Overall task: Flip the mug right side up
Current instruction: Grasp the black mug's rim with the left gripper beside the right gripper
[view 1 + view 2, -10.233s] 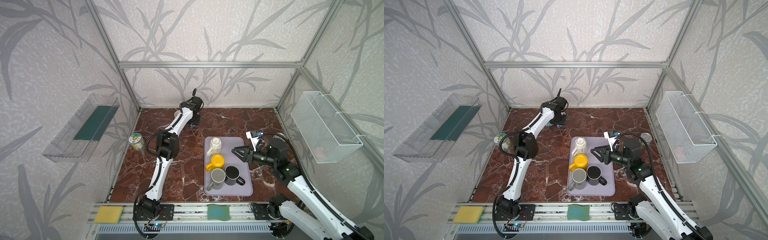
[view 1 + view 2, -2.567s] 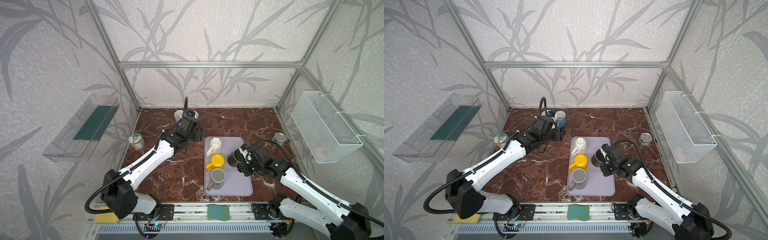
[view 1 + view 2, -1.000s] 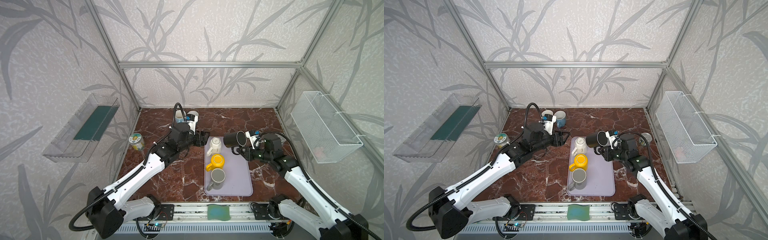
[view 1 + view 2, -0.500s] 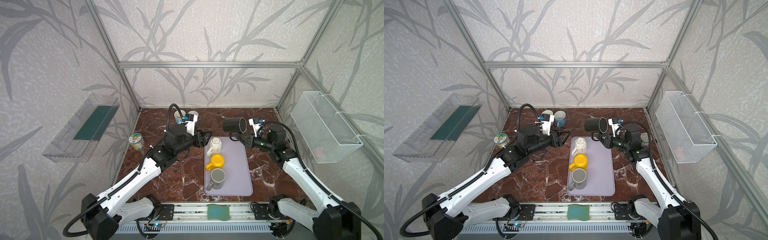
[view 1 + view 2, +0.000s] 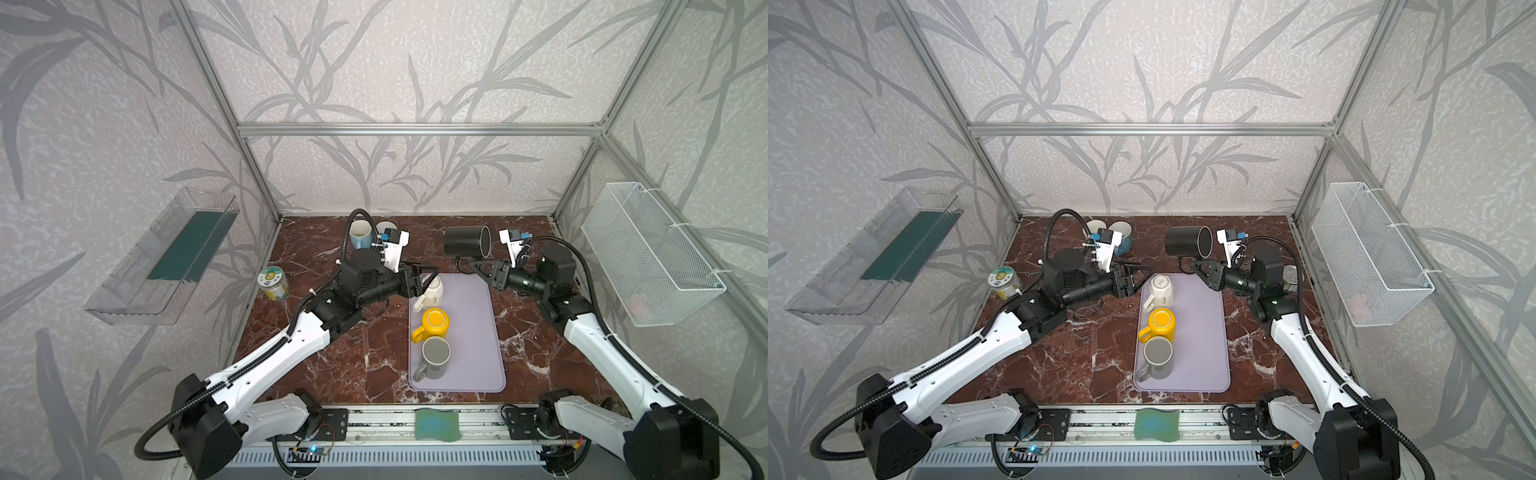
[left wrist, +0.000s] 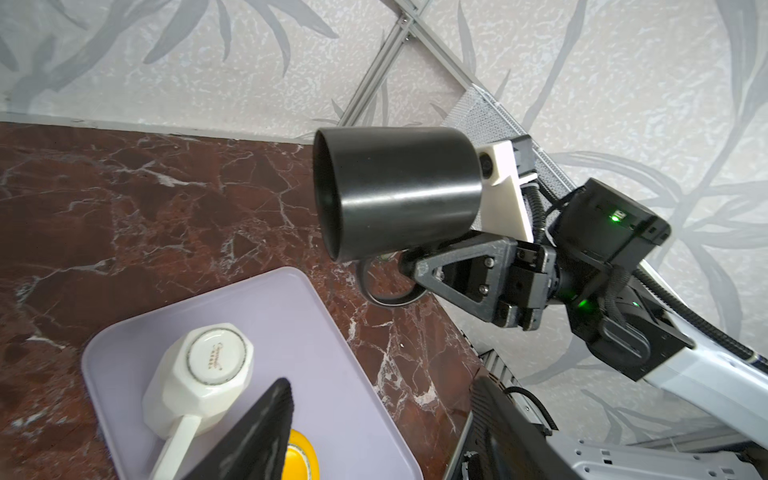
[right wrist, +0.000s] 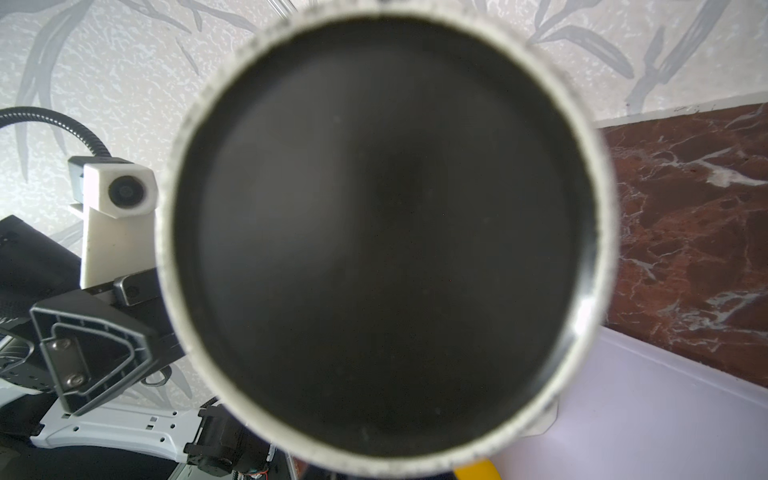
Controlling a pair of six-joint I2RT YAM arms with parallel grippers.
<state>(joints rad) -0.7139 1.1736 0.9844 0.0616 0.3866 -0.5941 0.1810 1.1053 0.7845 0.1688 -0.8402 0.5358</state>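
Note:
A black mug hangs in the air on its side, above the back edge of the lavender tray. My right gripper is shut on the mug's handle, which points down. The black mug turns a round end with a pale ring to the right wrist camera and hides the jaws there. My left gripper is open and empty, beside a white mug and short of the black mug.
On the tray stand the white mug, a yellow mug and a grey mug, all upside down. Two upright mugs stand at the back left. A jar is at the left wall, a can at the right.
My right gripper has carried the black mug up and toward the back wall. The left gripper has moved right, closer to the white mug, still open.

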